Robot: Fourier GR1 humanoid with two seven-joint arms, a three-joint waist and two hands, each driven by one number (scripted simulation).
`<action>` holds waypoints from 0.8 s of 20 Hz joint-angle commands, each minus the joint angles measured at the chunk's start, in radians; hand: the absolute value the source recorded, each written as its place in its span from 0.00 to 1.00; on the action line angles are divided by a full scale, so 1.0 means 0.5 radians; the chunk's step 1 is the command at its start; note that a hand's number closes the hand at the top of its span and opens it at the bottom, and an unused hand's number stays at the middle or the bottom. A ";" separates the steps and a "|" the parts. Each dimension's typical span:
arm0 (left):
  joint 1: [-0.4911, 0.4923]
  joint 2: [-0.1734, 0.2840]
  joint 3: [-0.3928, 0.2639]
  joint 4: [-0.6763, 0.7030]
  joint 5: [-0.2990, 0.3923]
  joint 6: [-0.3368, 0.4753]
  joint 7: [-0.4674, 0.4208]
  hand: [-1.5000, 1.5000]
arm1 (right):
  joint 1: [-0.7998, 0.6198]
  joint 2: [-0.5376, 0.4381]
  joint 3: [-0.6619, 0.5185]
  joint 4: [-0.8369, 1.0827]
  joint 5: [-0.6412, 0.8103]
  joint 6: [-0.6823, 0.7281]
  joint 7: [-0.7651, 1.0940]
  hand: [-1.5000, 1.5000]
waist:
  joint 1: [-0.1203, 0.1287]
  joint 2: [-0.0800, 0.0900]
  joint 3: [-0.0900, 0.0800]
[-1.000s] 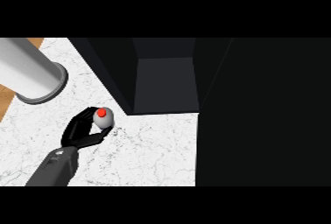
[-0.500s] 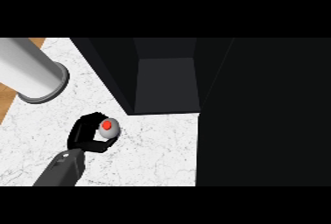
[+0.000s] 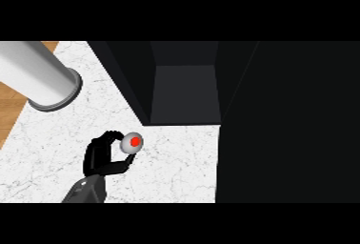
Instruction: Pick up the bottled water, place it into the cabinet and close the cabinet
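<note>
**A:** ok so what's on the far left?

**B:** upper left there's a big pale cylinder (image 3: pixel 44 76) lying at an angle over the white marbled surface (image 3: pixel 169 167), with a strip of wooden floor (image 3: pixel 14 109) showing past the surface's edge.

**A:** and the hand?

**B:** lower left of centre. A grey forearm comes up from the bottom edge, and the black hand (image 3: pixel 98 157) sits on top of it. No idea which hand it is, only one shows. Its fingers (image 3: pixel 109 137) are curled round the bottled water (image 3: pixel 131 142), thumb underneath.

**A:** so where's the bottle exactly?

**B:** in that hand, seen from the top, a grey round shape with a red cap. It's just below the open cabinet (image 3: pixel 184 81), which fills the upper middle, dark inside. The whole right side of the frame is black; can't make anything out there.
</note>
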 commanded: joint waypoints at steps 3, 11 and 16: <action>0.036 -0.112 -0.164 -0.118 0.136 -0.099 0.171 1.00 | 0.008 0.002 0.015 -0.248 -0.101 -0.052 0.189 0.00 | 0.025 0.008 -0.014; -0.058 -0.116 -0.718 -0.358 0.612 0.232 0.425 1.00 | -0.102 0.012 -0.055 -0.085 -0.116 -0.025 0.112 0.00 | 0.002 0.008 -0.014; -0.129 -0.117 -1.011 -0.710 0.689 0.721 0.585 1.00 | -0.003 0.033 0.078 -0.162 -0.040 -0.028 0.159 0.00 | -0.002 0.000 -0.014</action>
